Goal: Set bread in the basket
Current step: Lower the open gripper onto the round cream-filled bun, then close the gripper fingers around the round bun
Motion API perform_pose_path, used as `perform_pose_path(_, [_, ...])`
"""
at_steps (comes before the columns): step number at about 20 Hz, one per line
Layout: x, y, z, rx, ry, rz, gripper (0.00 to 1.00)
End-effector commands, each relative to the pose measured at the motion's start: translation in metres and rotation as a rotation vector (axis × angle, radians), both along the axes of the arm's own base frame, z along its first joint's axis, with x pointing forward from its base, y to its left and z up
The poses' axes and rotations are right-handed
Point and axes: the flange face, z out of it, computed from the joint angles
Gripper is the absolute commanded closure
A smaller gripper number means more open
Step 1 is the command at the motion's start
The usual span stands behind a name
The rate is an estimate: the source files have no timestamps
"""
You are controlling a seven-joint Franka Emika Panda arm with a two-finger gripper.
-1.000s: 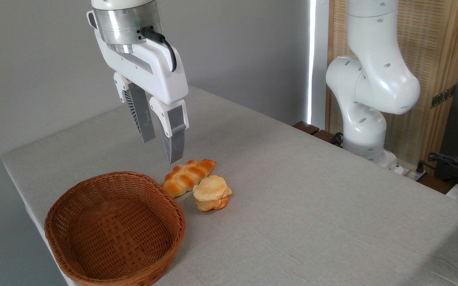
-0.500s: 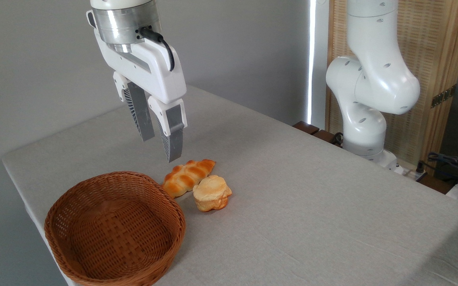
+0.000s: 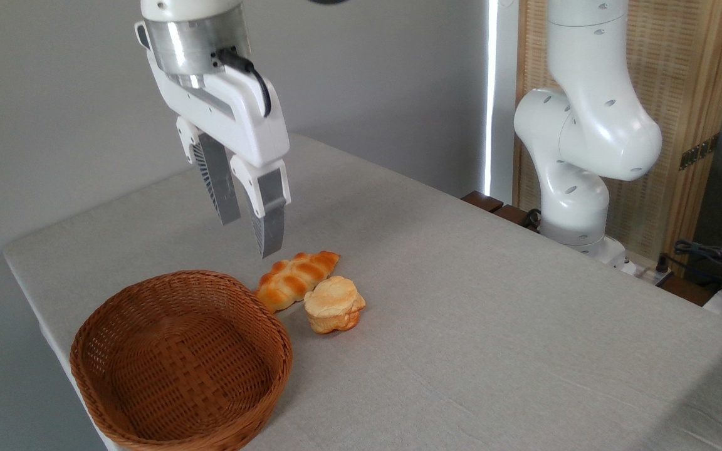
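The bread (image 3: 334, 304), a small lumpy pale-golden bun with a cream top, lies on the grey tablecloth just right of the basket. The basket (image 3: 180, 360), oval brown wicker with a thick rim, stands empty at the front left corner of the table. My gripper (image 3: 249, 238) hangs in the air above the table, up and to the left of the bun and over the gap behind the basket. Its two grey fingers are apart and hold nothing.
A longer braided orange-brown loaf (image 3: 296, 279) lies touching the bun on its left, between it and the basket rim. The arm's white base (image 3: 577, 188) stands at the table's far right edge. The table's left edge (image 3: 41, 313) runs close by the basket.
The gripper has drifted slightly to the left and a little down. Bun, loaf and basket have not moved.
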Motion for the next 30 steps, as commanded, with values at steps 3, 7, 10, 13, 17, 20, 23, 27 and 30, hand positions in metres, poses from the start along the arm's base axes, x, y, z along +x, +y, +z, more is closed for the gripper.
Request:
perform_pose_path(3, [-0.048, -0.005, -0.031, -0.002, 0.005, -0.008, 0.00])
perform_pose_path(7, [-0.068, -0.010, -0.064, 0.002, 0.028, -0.027, 0.00])
perform_pose_path(10, [-0.076, -0.015, -0.092, 0.003, 0.021, -0.039, 0.00])
perform_pose_path(13, [-0.085, -0.017, -0.119, 0.067, 0.059, -0.088, 0.00])
perform_pose_path(17, [-0.087, -0.018, -0.141, 0.078, 0.052, -0.106, 0.00])
perform_pose_path(20, [-0.089, -0.024, -0.152, 0.079, 0.060, -0.117, 0.00])
perform_pose_path(23, [-0.090, -0.029, -0.160, 0.088, 0.068, -0.133, 0.00])
perform_pose_path(27, [-0.089, -0.029, -0.173, 0.091, 0.063, -0.136, 0.00])
perform_pose_path(30, [-0.089, -0.029, -0.175, 0.091, 0.066, -0.136, 0.00])
